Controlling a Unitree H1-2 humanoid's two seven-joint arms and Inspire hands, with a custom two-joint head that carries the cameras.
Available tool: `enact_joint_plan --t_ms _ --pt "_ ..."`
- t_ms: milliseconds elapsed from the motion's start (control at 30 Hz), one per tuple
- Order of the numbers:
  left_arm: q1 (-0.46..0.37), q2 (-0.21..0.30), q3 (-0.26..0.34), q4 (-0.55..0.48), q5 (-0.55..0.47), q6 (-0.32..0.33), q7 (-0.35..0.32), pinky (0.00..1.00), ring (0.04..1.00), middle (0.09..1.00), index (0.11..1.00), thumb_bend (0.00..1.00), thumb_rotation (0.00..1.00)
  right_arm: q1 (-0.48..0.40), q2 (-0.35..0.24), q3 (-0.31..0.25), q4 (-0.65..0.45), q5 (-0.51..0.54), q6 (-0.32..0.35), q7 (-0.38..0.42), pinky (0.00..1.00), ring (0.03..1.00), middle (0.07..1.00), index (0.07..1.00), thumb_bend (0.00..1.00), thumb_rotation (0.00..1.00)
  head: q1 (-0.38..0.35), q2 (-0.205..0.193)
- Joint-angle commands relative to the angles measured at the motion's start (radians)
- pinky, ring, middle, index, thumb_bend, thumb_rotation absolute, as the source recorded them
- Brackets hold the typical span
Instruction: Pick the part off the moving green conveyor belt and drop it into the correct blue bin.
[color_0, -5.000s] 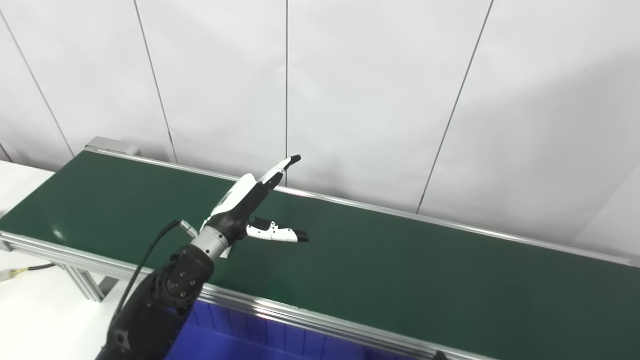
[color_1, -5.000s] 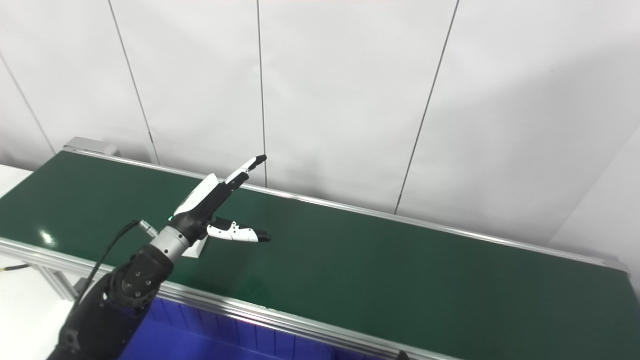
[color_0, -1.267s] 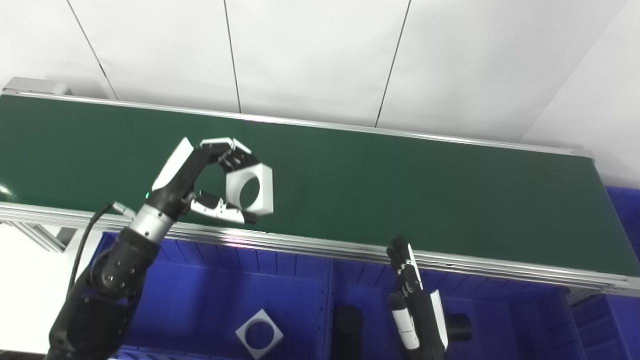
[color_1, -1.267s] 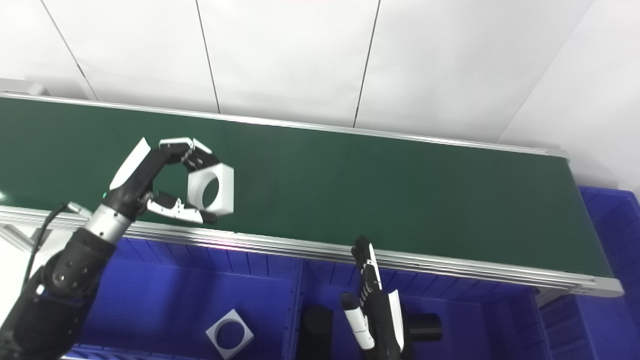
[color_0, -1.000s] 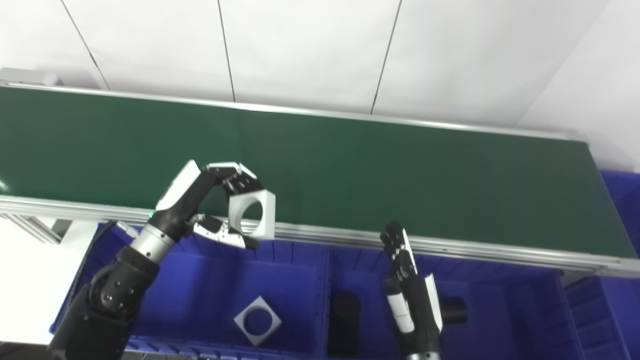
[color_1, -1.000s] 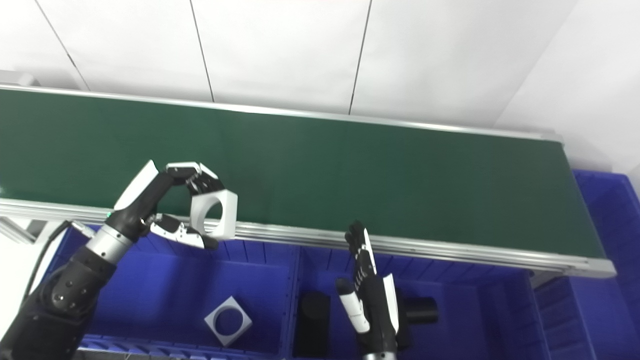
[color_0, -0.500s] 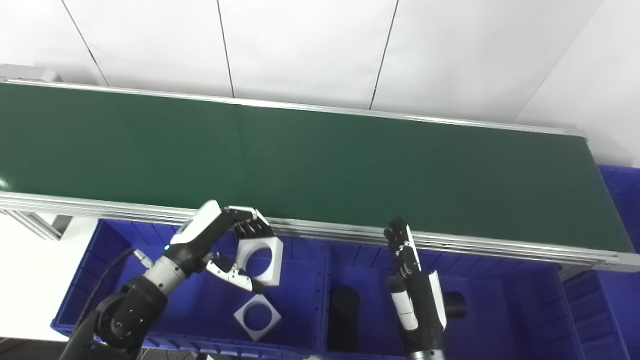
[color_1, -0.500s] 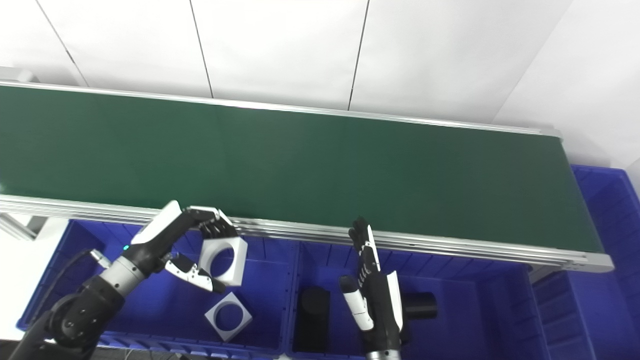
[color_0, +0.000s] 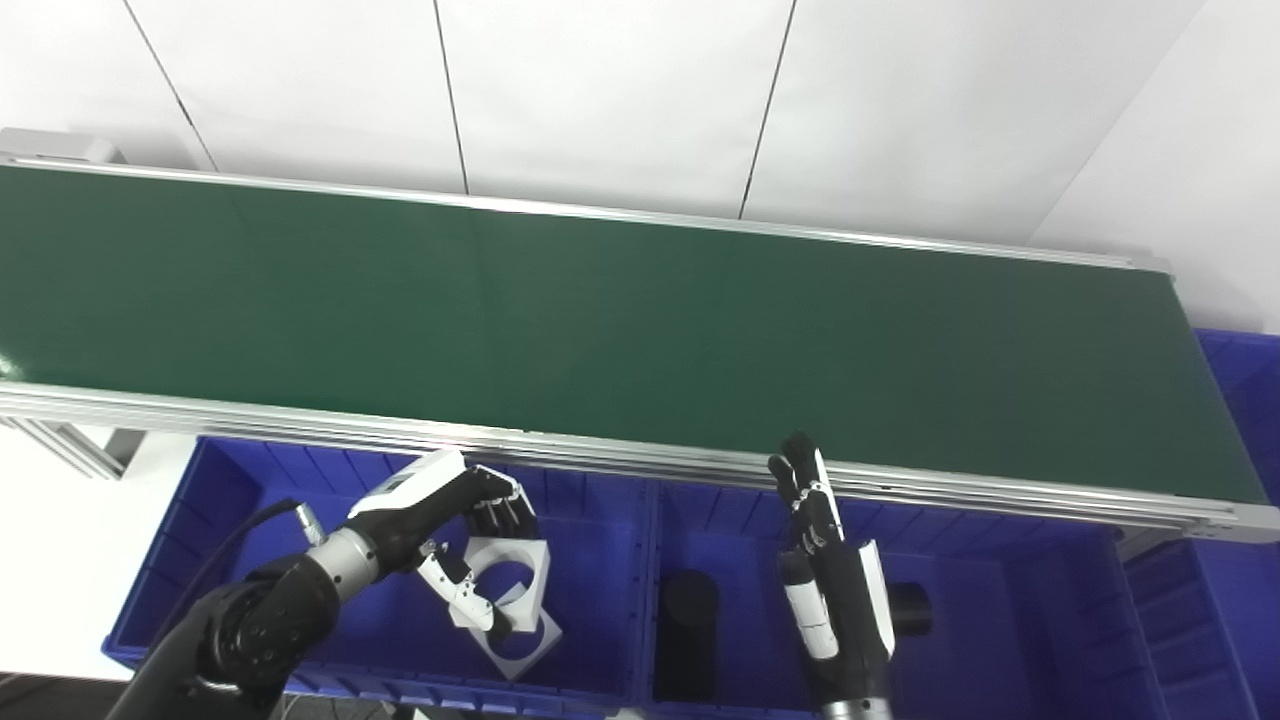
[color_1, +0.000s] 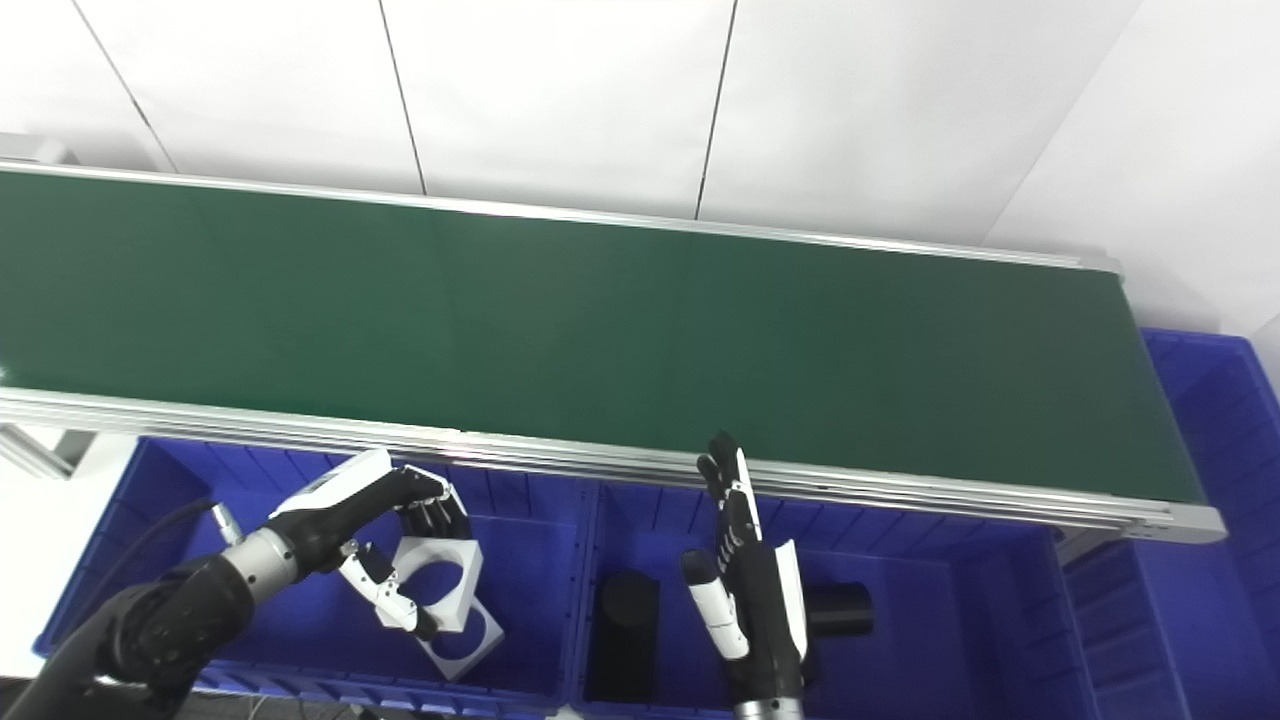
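My left hand (color_0: 440, 530) is shut on a white square part with a round hole (color_0: 512, 580), fingers on its top edge and thumb underneath. It holds the part low inside the left blue bin (color_0: 225, 500), just over a second white square part (color_0: 535, 638) lying on the bin floor; I cannot tell whether the two touch. My right hand (color_0: 830, 590) is open and empty, fingers pointing up, over the middle blue bin (color_0: 745, 505). The green conveyor belt (color_0: 640, 320) carries nothing in view.
Two black cylinders (color_0: 685, 620) (color_0: 910, 610) lie in the middle bin. Another blue bin (color_0: 1240, 370) stands past the belt's right end. The belt's aluminium rail (color_0: 600, 460) runs just above the bins. A white wall is behind.
My left hand took the white part off the belt, carried it over the front rail and lowered it into the left bin. The camera tilted down early on. The right hand stayed put.
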Motion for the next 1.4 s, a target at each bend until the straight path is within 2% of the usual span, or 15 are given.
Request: enact_joint_plan --t_ms 0,33,67,100,133,200,267,400,500,633,700,767,900,1100,1367 --pt "-0.027 0.014 -0.006 -0.028 0.027 0.006 0.003 0.62 0.687 0.635 0.496 0.51 0.03 -0.007 0.011 0.002 -0.021 0.002 -0.049 0.004 0.99 0.968 0.982 1.0 0.74 0.9 0.001 0.0" --pt "-0.028 0.017 -0.014 -0.033 0.044 0.013 -0.004 0.63 0.7 0.663 0.497 0.51 0.04 -0.008 0.011 0.003 -0.02 0.007 -0.05 0.005 0.99 0.968 0.982 1.0 0.74 0.9 0.001 0.0" --pt "-0.029 0.018 -0.02 -0.036 0.057 0.018 -0.008 0.66 0.746 0.736 0.637 0.56 0.08 -0.008 0.01 0.004 -0.02 0.011 -0.051 0.006 0.99 0.968 0.981 1.0 0.74 0.9 0.001 0.0" --pt "-0.032 0.024 -0.028 -0.041 0.073 0.013 -0.014 0.68 0.769 0.774 0.709 0.59 0.1 -0.007 0.011 0.004 -0.02 0.014 -0.051 0.006 0.99 0.968 0.98 1.0 0.74 0.9 0.001 0.0" --pt "-0.034 0.028 -0.033 -0.044 0.082 0.008 -0.017 0.71 0.823 0.846 0.802 0.64 0.22 -0.007 0.012 0.004 -0.02 0.015 -0.051 0.005 0.99 0.964 0.976 0.996 0.74 0.89 0.001 0.0" --pt "-0.034 0.032 -0.036 -0.047 0.09 -0.001 -0.014 0.73 0.853 0.886 0.852 0.66 0.29 -0.005 0.014 0.003 -0.022 0.015 -0.05 0.004 0.98 0.962 0.974 0.993 0.74 0.89 0.001 0.0" --pt "-0.021 0.028 -0.029 -0.056 0.086 -0.008 0.004 0.8 0.915 0.961 0.93 0.75 0.44 -0.003 0.015 0.002 -0.023 0.009 -0.05 0.001 0.99 0.963 0.978 0.996 0.74 0.89 0.002 0.002" --pt "0.017 0.004 0.003 -0.083 0.016 -0.018 0.027 0.9 0.983 0.998 0.991 0.82 0.61 0.001 0.013 0.0 -0.026 0.002 -0.05 0.0 0.98 0.965 0.979 0.995 0.74 0.89 0.0 0.004" --pt "0.034 -0.009 0.017 -0.104 -0.029 -0.001 0.016 0.89 0.991 1.0 1.0 0.83 0.65 0.001 0.011 0.001 -0.028 0.007 -0.051 0.001 0.99 0.968 0.981 0.997 0.74 0.88 0.0 0.005" --pt "0.099 -0.073 0.054 -0.143 -0.228 -0.023 0.023 0.85 0.986 1.0 1.0 0.81 0.68 0.005 0.005 0.0 -0.032 0.013 -0.05 0.005 0.99 0.964 0.98 1.0 0.75 0.89 -0.005 0.006" --pt "0.125 -0.106 0.065 -0.144 -0.285 -0.052 0.037 0.87 0.99 1.0 1.0 0.8 0.68 0.008 0.004 0.001 -0.036 0.018 -0.049 0.007 0.99 0.964 0.979 0.999 0.74 0.88 -0.006 0.007" --pt "0.152 -0.145 0.072 -0.131 -0.327 -0.096 0.065 0.94 0.998 1.0 1.0 0.83 0.76 0.012 0.005 0.001 -0.042 0.022 -0.048 0.01 0.99 0.971 0.98 0.997 0.74 0.88 -0.006 0.007" --pt "0.194 -0.205 0.082 -0.094 -0.359 -0.184 0.118 1.0 1.0 1.0 1.0 0.87 0.86 0.022 0.0 0.002 -0.056 0.025 -0.037 0.018 1.0 0.976 0.981 0.996 0.74 0.88 -0.01 0.006" --pt "0.242 -0.27 0.113 -0.04 -0.393 -0.292 0.191 1.0 1.0 1.0 1.0 0.83 0.97 0.032 0.004 -0.002 -0.062 0.018 -0.033 0.015 1.0 0.977 0.984 0.997 0.74 0.86 -0.018 0.004" --pt "0.27 -0.315 0.143 0.0 -0.426 -0.368 0.247 1.0 1.0 1.0 1.0 0.85 0.99 0.039 0.007 -0.005 -0.062 0.016 -0.027 0.014 0.99 0.969 0.981 0.999 0.74 0.86 -0.019 0.001"
